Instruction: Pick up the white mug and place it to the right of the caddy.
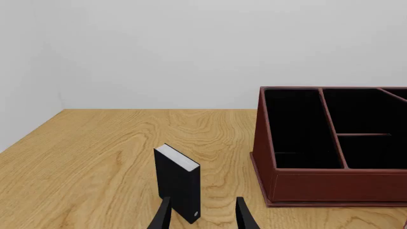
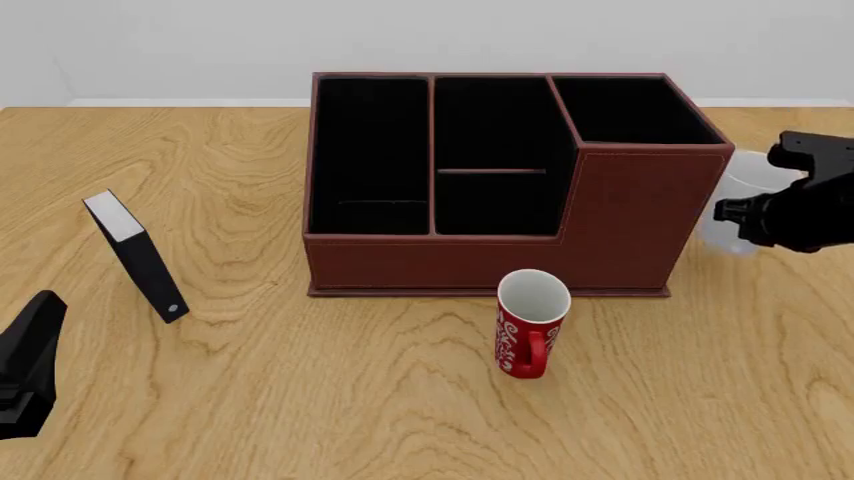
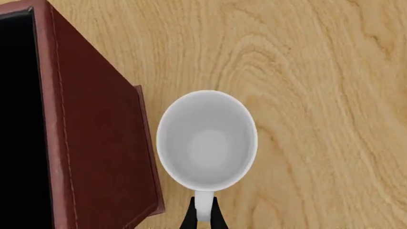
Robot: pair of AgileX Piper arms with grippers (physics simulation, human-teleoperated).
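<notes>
The white mug (image 3: 207,140) stands upright beside the right wall of the caddy (image 3: 95,124), its open mouth facing the right wrist camera. My right gripper (image 3: 203,215) is shut on the mug's handle, a thin finger on each side of it. From the front, the white mug (image 2: 745,200) shows just right of the caddy's (image 2: 494,265) tall corner, partly hidden by my right gripper (image 2: 731,212). Whether the mug rests on the table I cannot tell. My left gripper (image 2: 40,318) is low at the near left; in its wrist view the left gripper (image 1: 203,220) is open and holds nothing.
A red mug (image 2: 530,325) with white lettering stands in front of the caddy. A black-and-white book-like slab (image 2: 134,255) stands left of the caddy, just ahead of my left fingers (image 1: 164,217). The caddy's compartments (image 1: 337,129) are black-lined.
</notes>
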